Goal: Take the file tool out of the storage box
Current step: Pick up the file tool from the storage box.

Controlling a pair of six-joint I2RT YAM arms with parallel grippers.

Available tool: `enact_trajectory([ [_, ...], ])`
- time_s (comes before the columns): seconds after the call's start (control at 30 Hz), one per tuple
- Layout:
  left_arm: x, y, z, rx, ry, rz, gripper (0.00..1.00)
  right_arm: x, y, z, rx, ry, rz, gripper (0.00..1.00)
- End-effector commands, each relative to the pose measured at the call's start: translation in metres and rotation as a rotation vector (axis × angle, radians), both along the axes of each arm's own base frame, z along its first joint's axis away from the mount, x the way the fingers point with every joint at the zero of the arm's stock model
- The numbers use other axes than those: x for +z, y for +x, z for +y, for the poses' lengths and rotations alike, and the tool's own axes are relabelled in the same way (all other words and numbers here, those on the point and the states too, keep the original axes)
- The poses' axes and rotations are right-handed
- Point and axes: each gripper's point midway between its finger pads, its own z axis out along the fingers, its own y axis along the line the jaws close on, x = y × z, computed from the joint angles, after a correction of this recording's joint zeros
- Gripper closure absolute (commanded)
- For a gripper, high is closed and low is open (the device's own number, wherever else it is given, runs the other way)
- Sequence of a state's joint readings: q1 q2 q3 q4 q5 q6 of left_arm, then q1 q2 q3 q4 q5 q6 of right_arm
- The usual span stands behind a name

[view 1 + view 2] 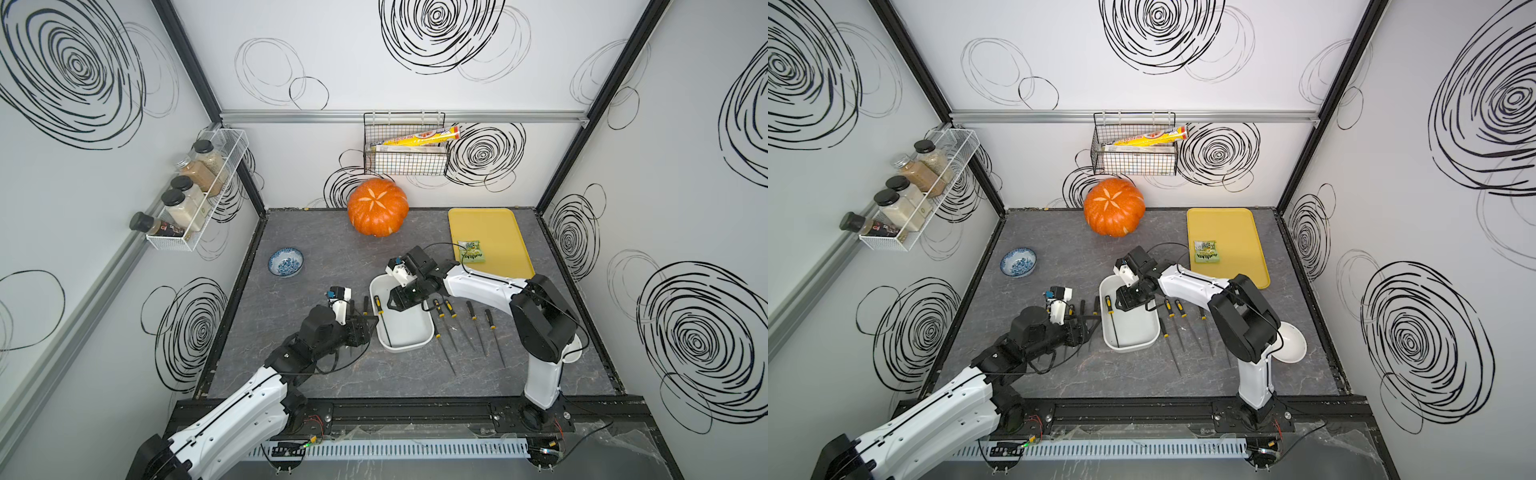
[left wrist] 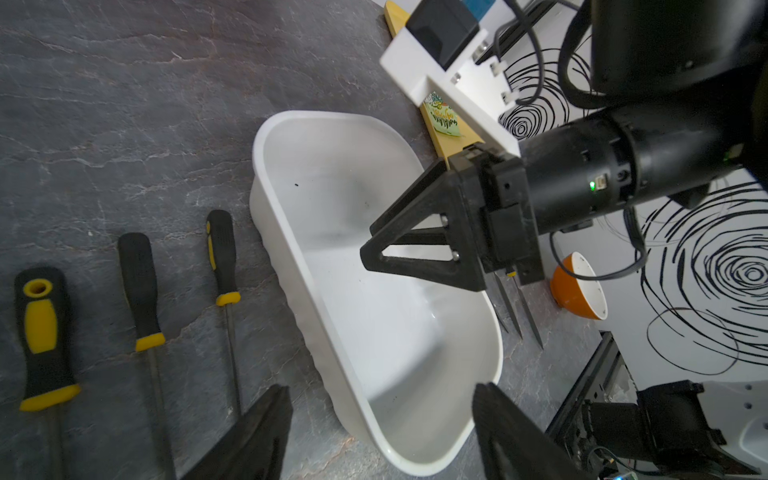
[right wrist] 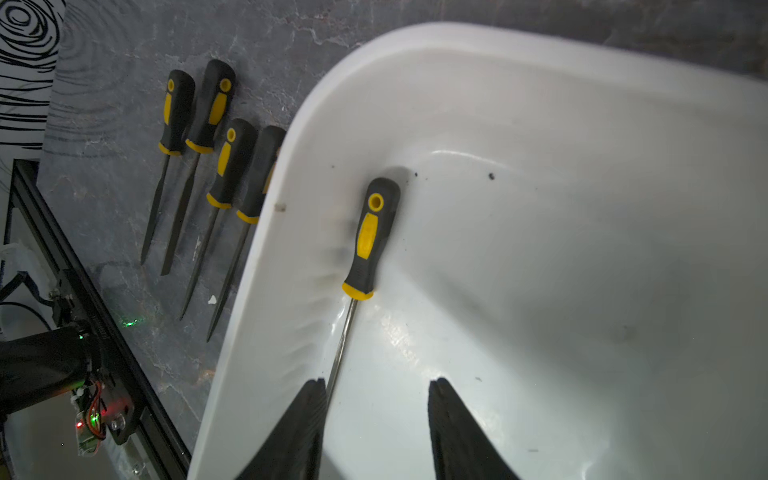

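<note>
One file (image 3: 370,237) in storage box (image 3: 457,39), lengthwise along wall; my R gripper (image 3: 377,380) half-open, empty, shaft just beside one finger.

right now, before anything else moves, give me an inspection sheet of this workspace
surface: grey marbled tabletop, no damage seen
job's things: storage box holds one file tool, lying along a wall
clutter: four files on one side of the box, five files on the other; pumpkin, patterned bowl, yellow tray with green packet, white bowl
end effectors: left end effector open at the box's edge; right end effector open over the box, holding nothing
cables: black cables loop off the wrists
surroundings: spice rack and wire basket on swirl-patterned walls
</note>
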State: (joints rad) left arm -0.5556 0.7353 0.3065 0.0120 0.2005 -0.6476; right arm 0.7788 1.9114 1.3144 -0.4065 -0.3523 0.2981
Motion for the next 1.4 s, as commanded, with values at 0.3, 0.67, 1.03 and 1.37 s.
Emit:
enact_trajectory([
  [0.3, -0.019, 0.002, -0.016, -0.052, -0.079, 0.023, 0.41, -0.027, 0.007, 0.035, 0.045, -0.032, -0.017, 0.57],
  [0.67, -0.029, 0.004, -0.008, -0.012, -0.049, 0.038, 0.46, -0.065, 0.022, 0.012, -0.045, -0.24, -0.07, 0.58],
  [1.03, -0.027, 0.003, -0.008, -0.014, -0.05, 0.038, 0.41, -0.087, 0.03, -0.03, -0.117, -0.447, -0.11, 0.63],
  [1.37, -0.02, 0.001, -0.01, -0.032, -0.05, 0.044, 0.35, -0.101, 0.02, -0.022, -0.087, -0.419, -0.041, 0.89],
])
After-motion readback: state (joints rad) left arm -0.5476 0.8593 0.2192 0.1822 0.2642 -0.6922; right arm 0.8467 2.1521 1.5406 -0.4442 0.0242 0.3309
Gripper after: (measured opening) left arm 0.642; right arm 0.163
